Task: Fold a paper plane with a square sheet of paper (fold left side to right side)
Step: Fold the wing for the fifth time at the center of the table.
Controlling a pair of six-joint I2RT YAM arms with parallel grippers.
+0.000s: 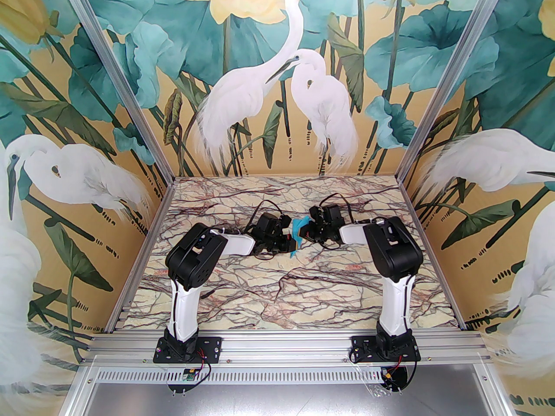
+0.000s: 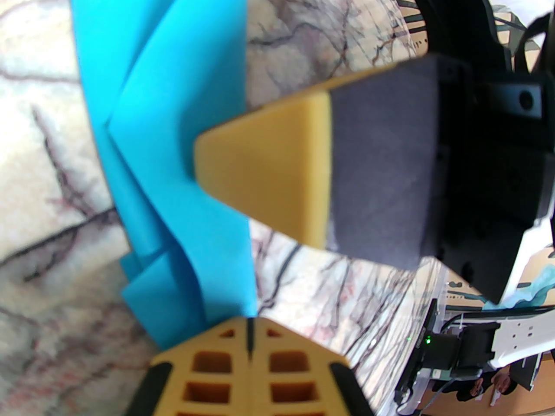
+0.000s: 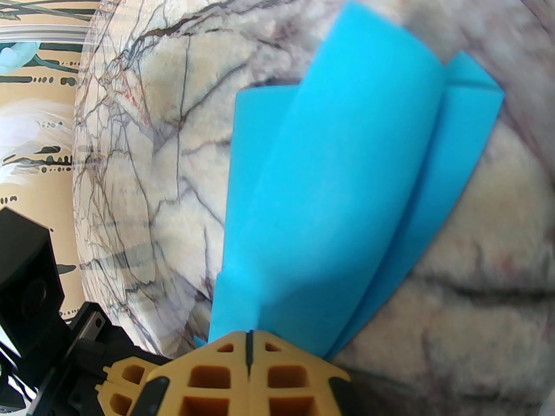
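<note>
The turquoise-blue square sheet of paper (image 1: 298, 229) is folded into long layered flaps, close to a paper plane shape, and sits between the two grippers over the middle of the marble table. My left gripper (image 2: 249, 324) is shut on one end of the paper (image 2: 173, 102). My right gripper (image 3: 249, 337) is shut on the other side of the paper (image 3: 347, 167), whose flaps fan away from it. In the left wrist view the right gripper's yellow fingers (image 2: 264, 184) reach in from the right onto the paper's edge. Seen from above, the left gripper (image 1: 289, 240) and right gripper (image 1: 308, 229) nearly touch.
The marble-patterned table (image 1: 286, 288) has painted walls on three sides and an aluminium rail (image 1: 286, 345) at the near edge, where both arm bases are bolted. Black cables loop behind each wrist.
</note>
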